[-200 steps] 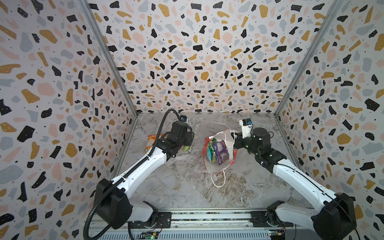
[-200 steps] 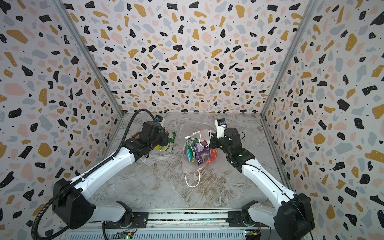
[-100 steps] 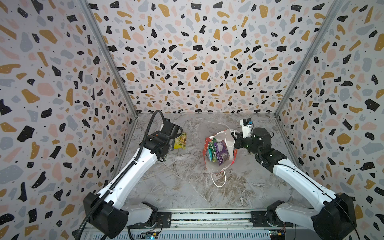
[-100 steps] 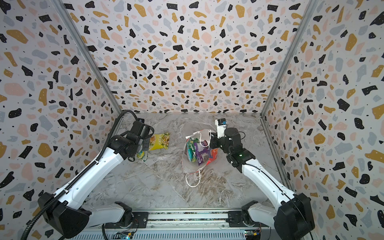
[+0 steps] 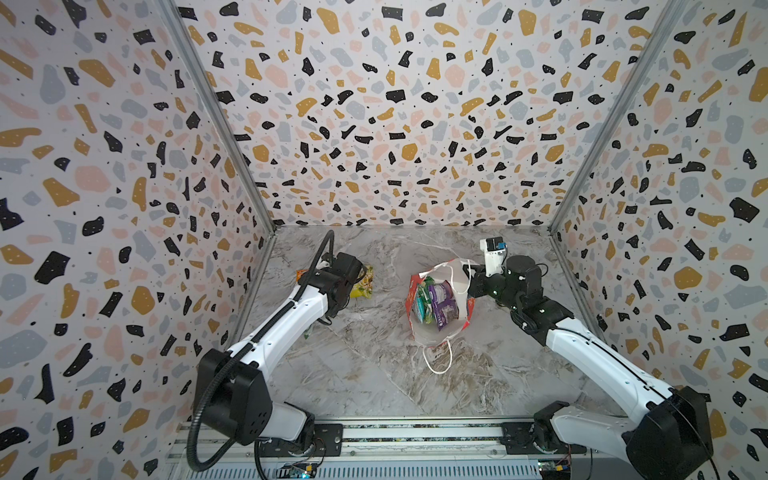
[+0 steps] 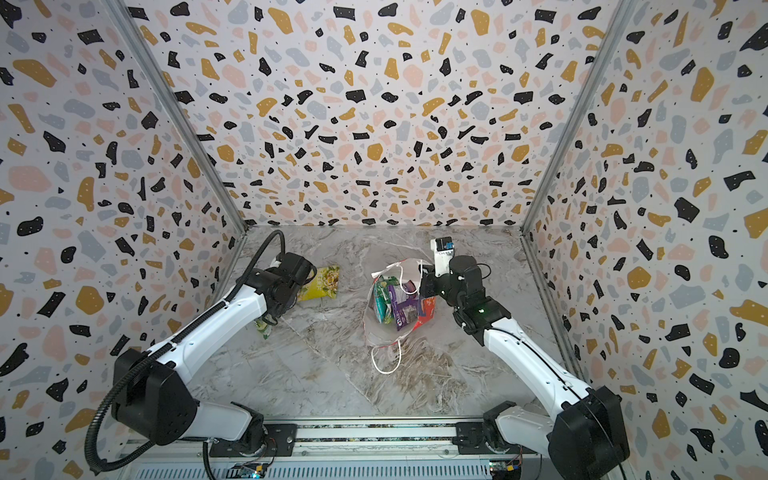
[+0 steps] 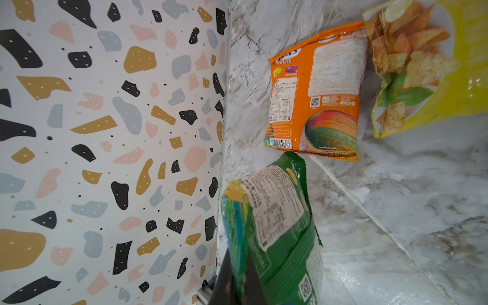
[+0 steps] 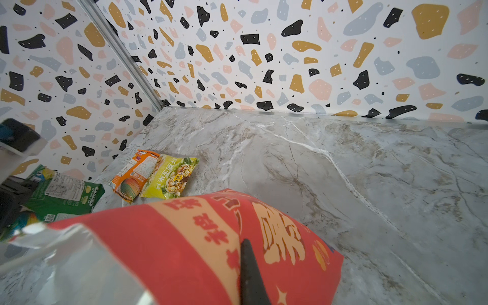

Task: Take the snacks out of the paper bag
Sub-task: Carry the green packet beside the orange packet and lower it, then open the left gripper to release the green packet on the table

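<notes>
Left end effector (image 7: 239, 274), pinching the green packet (image 7: 274, 224), has swung left beside the orange packet (image 7: 317, 89) and yellow packet (image 7: 417, 68): third snack nearly delivered. Right end effector (image 8: 245, 254) pinches the paper bag (image 8: 200, 245), still part-full, centre tabletop (image 5: 374, 374).

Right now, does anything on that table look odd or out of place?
Nothing looks spilled or torn. The red paper bag is squashed out of its boxy shape where the right pincer pinches its rim, and one white cord handle trails on the table. A green packet dangles from the left pincer.
</notes>
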Tool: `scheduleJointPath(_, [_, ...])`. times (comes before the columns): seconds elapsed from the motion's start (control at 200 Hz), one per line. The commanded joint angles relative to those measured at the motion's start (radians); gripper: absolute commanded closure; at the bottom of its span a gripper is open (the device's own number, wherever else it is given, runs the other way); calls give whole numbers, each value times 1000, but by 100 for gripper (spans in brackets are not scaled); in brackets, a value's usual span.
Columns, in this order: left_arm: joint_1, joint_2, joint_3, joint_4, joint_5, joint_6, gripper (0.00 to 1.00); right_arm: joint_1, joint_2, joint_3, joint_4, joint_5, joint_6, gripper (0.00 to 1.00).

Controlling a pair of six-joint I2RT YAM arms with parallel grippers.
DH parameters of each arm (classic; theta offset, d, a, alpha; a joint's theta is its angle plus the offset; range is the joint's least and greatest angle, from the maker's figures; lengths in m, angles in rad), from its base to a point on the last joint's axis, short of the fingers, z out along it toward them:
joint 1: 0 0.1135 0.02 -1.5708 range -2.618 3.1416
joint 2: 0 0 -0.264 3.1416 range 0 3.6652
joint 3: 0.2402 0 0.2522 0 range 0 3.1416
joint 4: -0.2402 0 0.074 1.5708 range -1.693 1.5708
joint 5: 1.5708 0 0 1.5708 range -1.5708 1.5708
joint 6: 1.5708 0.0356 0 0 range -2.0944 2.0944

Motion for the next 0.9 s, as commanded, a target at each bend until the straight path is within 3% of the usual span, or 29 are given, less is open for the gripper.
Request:
scheduleJointPath(0.0, [7, 54, -22, 43, -61, 49, 100, -8, -56, 6, 82, 7, 12, 100])
scheduleJointPath(0.25, [5, 129, -31, 43, -34, 110, 100, -23, -56, 3, 83, 5, 12, 100])
scheduleJointPath(0.37, [7, 146, -69, 19, -116, 134, 100, -27, -52, 3, 83, 8, 12, 100])
scheduleJointPath(0.461, [1, 123, -65, 36, -36, 145, 100, -29, -49, 0, 91, 3, 18, 100])
scheduleJointPath(0.651, [-25, 112, -46, 52, 11, 152, 68, -29, -44, 6, 86, -5, 18, 100])
scheduleJointPath(0.771, [-87, 115, -22, 74, 75, 152, 59, -29, -45, 8, 86, -6, 18, 100])
scheduleJointPath(0.896, [-117, 96, -1, 109, 187, 145, 57, -29, -51, 7, 82, -2, 17, 100])
